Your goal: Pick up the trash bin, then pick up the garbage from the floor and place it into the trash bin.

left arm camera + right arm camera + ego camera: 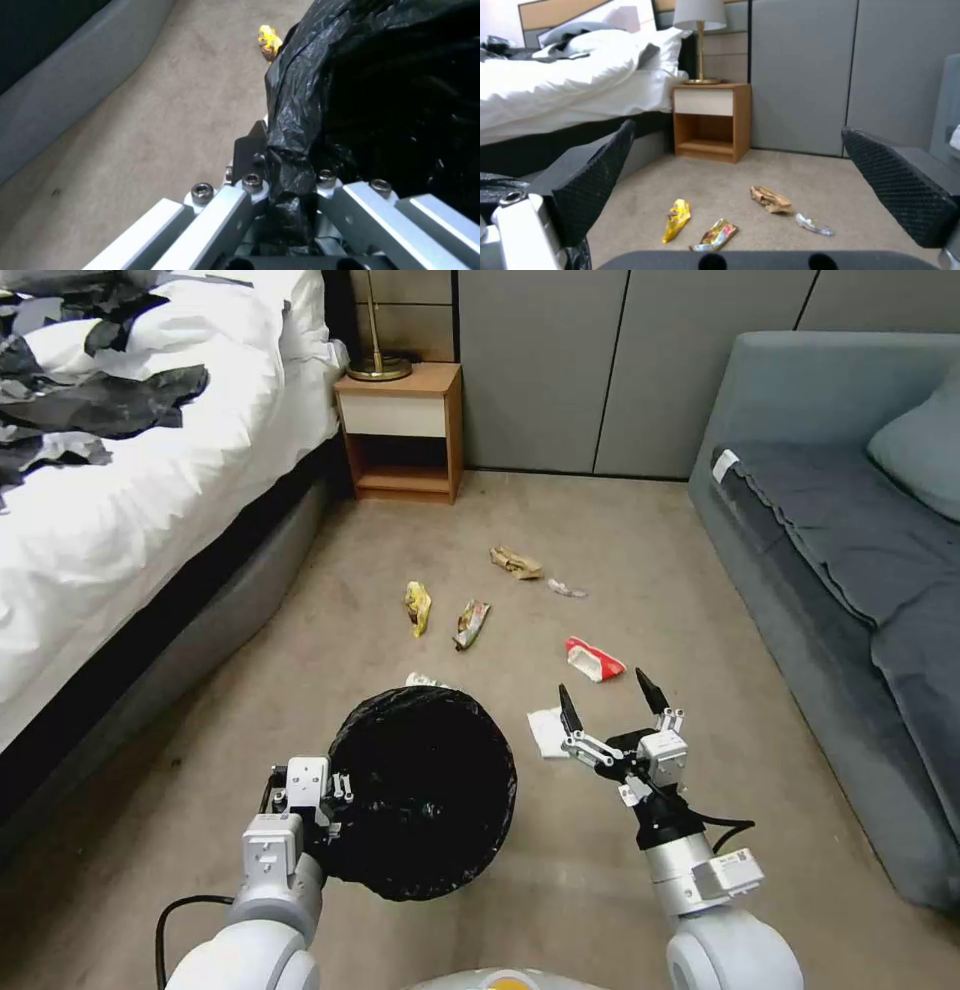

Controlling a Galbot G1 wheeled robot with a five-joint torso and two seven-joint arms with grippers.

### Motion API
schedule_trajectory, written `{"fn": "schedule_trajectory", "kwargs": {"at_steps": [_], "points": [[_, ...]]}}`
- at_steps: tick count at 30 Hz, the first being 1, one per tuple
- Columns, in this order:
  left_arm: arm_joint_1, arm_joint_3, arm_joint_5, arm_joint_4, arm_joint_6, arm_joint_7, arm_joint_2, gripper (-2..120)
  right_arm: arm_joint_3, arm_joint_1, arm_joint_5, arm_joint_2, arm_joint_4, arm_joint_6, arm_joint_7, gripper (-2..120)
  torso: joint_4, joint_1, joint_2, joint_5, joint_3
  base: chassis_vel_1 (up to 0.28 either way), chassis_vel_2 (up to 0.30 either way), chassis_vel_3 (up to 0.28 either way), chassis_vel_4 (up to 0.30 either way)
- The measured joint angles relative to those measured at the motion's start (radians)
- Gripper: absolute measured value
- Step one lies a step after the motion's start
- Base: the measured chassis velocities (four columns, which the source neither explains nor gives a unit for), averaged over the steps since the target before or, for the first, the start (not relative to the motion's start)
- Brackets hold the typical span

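- The left gripper [335, 800] is clamped on the rim of the trash bin [425, 790]; in the left wrist view its fingers [250, 150] pinch the folded black bag [300, 112].
- The trash bin is held above the carpet [620, 520], its dark mouth tilted towards the camera, in front of the robot on its left side.
- The right gripper [610, 700] hangs over the floor with its fingers spread wide and nothing between them, just beside the bin.
- A white tissue [547, 732] lies under its left fingertip; a red-white wrapper [594, 659] lies just beyond.
- Farther out lie a yellow wrapper [418, 607], a foil wrapper [471, 623], crumpled brown paper [516, 562] and a small silvery scrap [566, 589].
- A bed [150, 500] runs along the left, a nightstand [402, 430] stands against the wall, a grey sofa [850, 570] on the right.
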State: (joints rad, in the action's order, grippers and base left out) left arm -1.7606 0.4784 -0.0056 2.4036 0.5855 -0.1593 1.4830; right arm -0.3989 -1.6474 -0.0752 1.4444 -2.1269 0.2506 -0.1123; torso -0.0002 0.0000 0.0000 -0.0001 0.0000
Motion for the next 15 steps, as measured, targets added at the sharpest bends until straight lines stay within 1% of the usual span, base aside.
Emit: {"fn": "schedule_trajectory", "kwargs": {"at_steps": [1, 2, 3, 5, 8, 10, 15], "points": [[0.0, 0.002, 0.0, 0.0, 0.0, -0.001, 0.0, 1, 0.001, 0.003, 0.0, 0.0, 0.006, 0.005, -0.003, 99, 0.0003, 0.0, 0.0, 0.0008, 0.0, -0.283, 0.271, 0.288, -0.265], [0.001, 0.003, 0.0, -0.001, 0.0, -0.001, 0.0, 1, 0.001, 0.005, 0.001, 0.001, 0.01, 0.008, -0.007, 100, 0.0001, 0.0, 0.0, -0.0005, 0.0, -0.283, 0.267, 0.267, -0.265], [0.001, 0.003, -0.001, 0.0, 0.0, -0.001, 0.0, 1, 0.002, 0.006, 0.001, 0.001, 0.011, 0.01, -0.009, 100, 0.0002, 0.0, 0.0, 0.0003, 0.0, -0.234, 0.267, 0.267, -0.269], [0.002, 0.003, -0.001, 0.0, 0.0, -0.001, 0.0, 1, 0.003, 0.008, 0.001, 0.002, 0.011, 0.011, -0.01, 100, 0.0003, 0.0, 0.0, 0.0004, 0.0, -0.234, 0.244, 0.264, -0.269], [0.003, 0.004, -0.002, 0.001, 0.0, -0.001, 0.0, 1, 0.004, 0.011, 0.001, 0.002, 0.011, 0.013, -0.014, 100, 0.0, 0.0, 0.0, -0.0001, 0.0, -0.148, 0.167, 0.167, -0.132], [0.002, 0.004, -0.001, 0.001, 0.0, -0.001, 0.001, 1, 0.004, 0.015, 0.0, 0.001, 0.01, 0.018, -0.024, 100, 0.0002, 0.0, 0.0, 0.0, 0.0, -0.077, 0.061, 0.034, -0.062], [-0.003, 0.003, 0.0, 0.001, 0.0, -0.002, 0.002, 1, 0.005, 0.016, -0.001, 0.001, 0.017, 0.031, -0.029, 100, 0.0001, 0.0, 0.0, 0.0, 0.0, 0.03, -0.035, -0.03, 0.025]]}}
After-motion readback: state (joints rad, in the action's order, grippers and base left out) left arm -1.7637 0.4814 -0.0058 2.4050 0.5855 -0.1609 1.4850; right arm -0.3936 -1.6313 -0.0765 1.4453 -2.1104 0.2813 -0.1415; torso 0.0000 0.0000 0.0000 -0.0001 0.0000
